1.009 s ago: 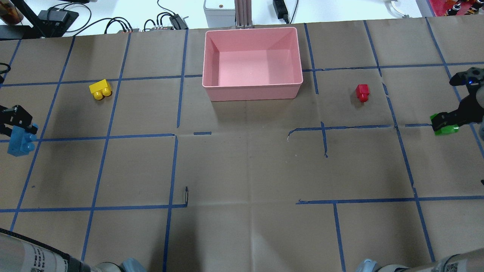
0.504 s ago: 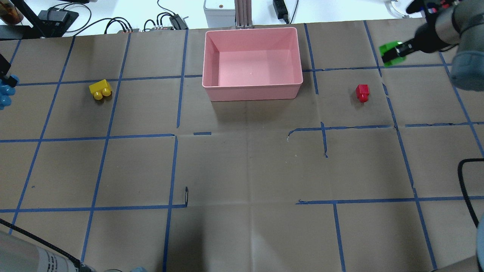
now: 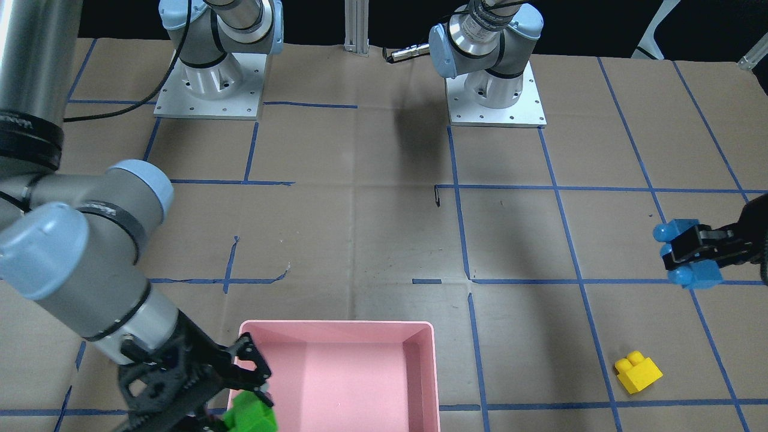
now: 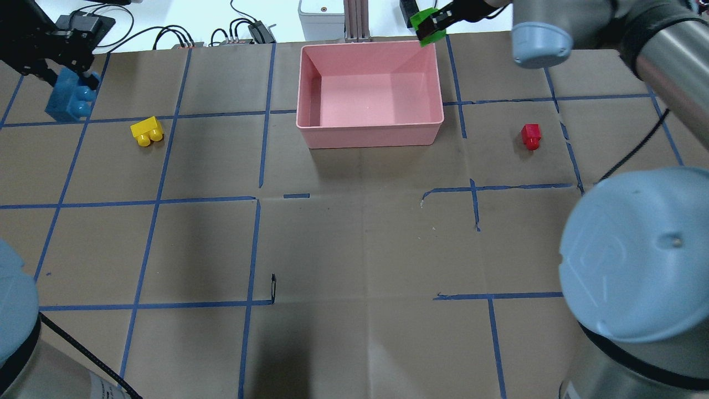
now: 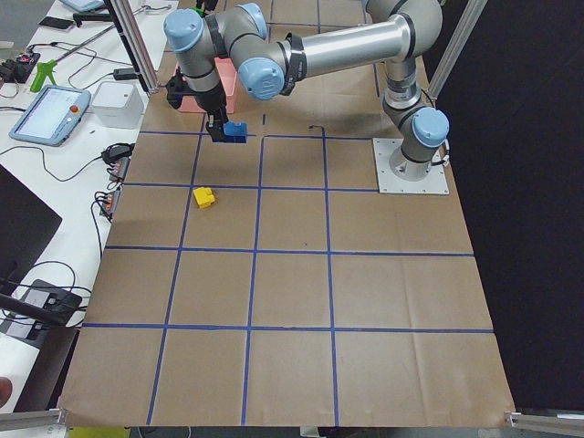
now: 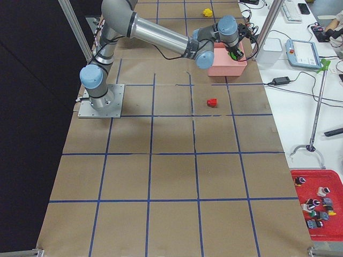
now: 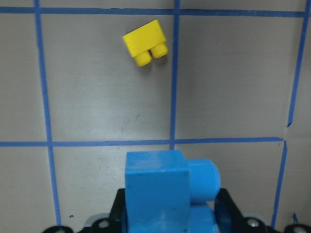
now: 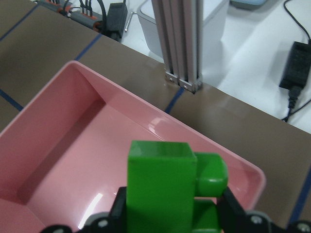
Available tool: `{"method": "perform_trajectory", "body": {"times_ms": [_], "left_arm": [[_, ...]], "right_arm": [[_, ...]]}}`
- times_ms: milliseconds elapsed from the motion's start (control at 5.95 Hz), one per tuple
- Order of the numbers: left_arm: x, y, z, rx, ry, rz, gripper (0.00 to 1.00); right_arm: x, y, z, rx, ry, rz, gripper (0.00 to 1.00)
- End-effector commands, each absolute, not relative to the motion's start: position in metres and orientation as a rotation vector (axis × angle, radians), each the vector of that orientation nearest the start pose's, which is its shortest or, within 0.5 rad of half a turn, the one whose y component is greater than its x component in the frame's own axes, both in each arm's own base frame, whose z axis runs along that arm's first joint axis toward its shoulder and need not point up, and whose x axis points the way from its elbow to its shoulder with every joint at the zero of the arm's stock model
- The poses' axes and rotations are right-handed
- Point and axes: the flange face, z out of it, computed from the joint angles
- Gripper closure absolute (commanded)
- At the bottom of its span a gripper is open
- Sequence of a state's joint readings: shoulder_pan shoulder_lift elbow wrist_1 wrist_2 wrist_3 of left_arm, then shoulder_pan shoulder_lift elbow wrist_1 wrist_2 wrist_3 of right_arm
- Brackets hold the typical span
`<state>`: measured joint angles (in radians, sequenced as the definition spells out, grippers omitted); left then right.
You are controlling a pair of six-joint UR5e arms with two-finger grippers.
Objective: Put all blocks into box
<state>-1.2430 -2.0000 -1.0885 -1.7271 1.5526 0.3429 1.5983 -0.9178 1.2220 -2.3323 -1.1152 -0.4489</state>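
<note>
The pink tray stands empty at the table's far middle. My right gripper is shut on the green brick and holds it in the air over the tray's far right corner; the right wrist view shows the green brick above the tray. My left gripper is shut on the light-blue brick, held above the table at the far left. The yellow brick lies right of it, on the table. The red brick lies right of the tray.
An aluminium post and a grey box stand just behind the tray, with cables and power bricks along the far edge. My right arm's elbow looms over the near right. Blue tape lines grid the brown paper.
My right gripper has carried the green brick from the far right to the tray's far right corner. My left gripper has lifted the blue brick farther back and slightly inward.
</note>
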Motion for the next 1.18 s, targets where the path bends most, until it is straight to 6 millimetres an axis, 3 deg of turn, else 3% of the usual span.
{"method": "perform_trajectory", "body": {"times_ms": [0,168,504,673,841,1009], "left_arm": [[0.007,-0.695,0.438,0.004,3.202,0.176,0.9],[-0.031,-0.706,0.431,-0.021,3.196,0.175,0.9],[-0.106,-0.723,0.408,-0.083,3.21,0.114,0.9],[-0.149,-0.723,0.408,-0.126,3.245,0.095,0.9],[-0.206,-0.725,0.406,-0.165,3.25,0.041,0.9],[-0.249,-0.735,0.391,-0.256,3.251,-0.012,0.9]], "right_arm": [[0.254,-0.762,0.315,-0.758,2.573,-0.675,0.93],[0.255,-0.759,0.313,-0.753,2.577,-0.649,0.02],[0.252,-0.748,0.3,-0.712,2.599,-0.534,0.0],[0.237,-0.738,0.318,-0.701,2.677,-0.507,0.0],[0.2,-0.712,0.359,-0.644,2.795,-0.44,0.0],[0.157,-0.685,0.4,-0.56,2.843,-0.4,0.0]]}}
